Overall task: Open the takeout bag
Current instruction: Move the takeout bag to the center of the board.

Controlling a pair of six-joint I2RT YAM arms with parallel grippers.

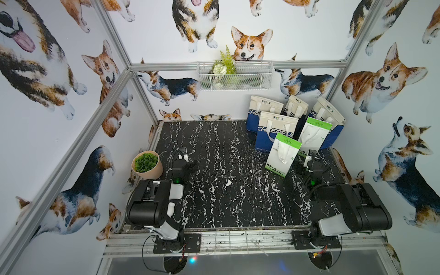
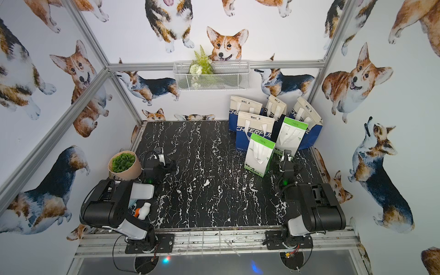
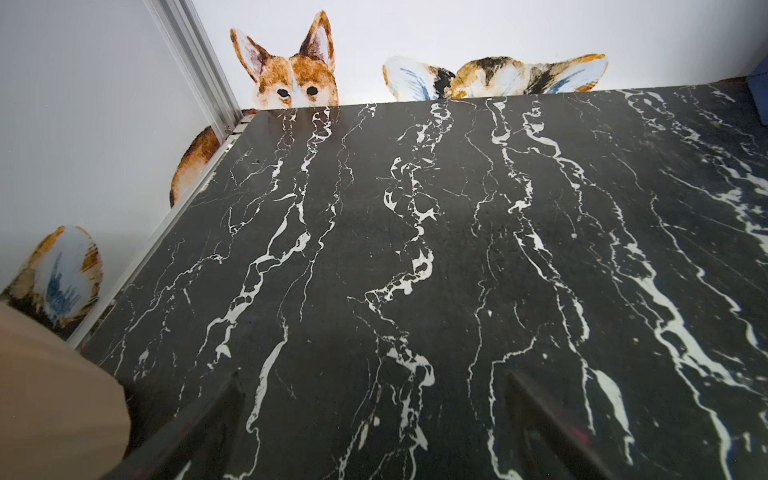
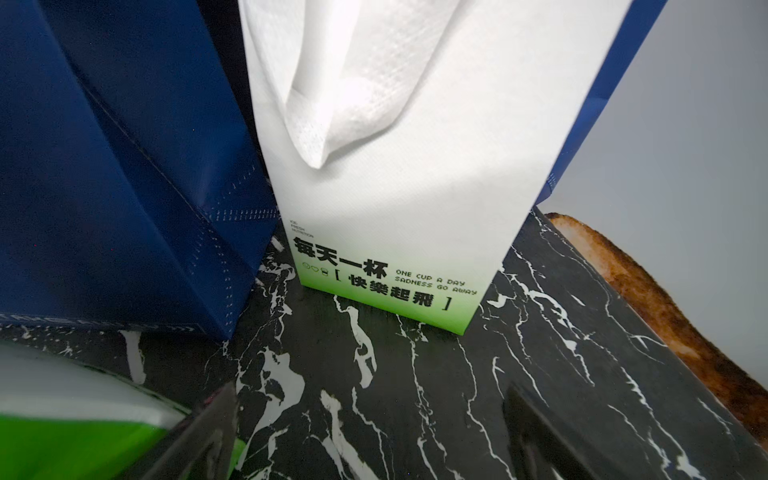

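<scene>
Zero progress, we judge: the white-and-green fabric takeout bag (image 1: 283,152) stands shut, untouched, at the right rear of the black marble surface (image 1: 214,190) (blue bags (image 1: 263,140) behind). Left jaws and right jaws gape wide, empty; grasping and opening remain.

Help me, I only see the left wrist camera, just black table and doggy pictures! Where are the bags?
Observer: They stand at the table's far right corner. The blue-and-cream bags are at the back, and two green-and-white bags are in front.
Operator: Is an arm near them?
Observer: Yes. The right gripper, jaws open, faces the rear green-and-white bag without touching it.
Operator: Is that bag open?
Observer: No. Its top looks pressed flat, and its handle hangs down the front.
</scene>
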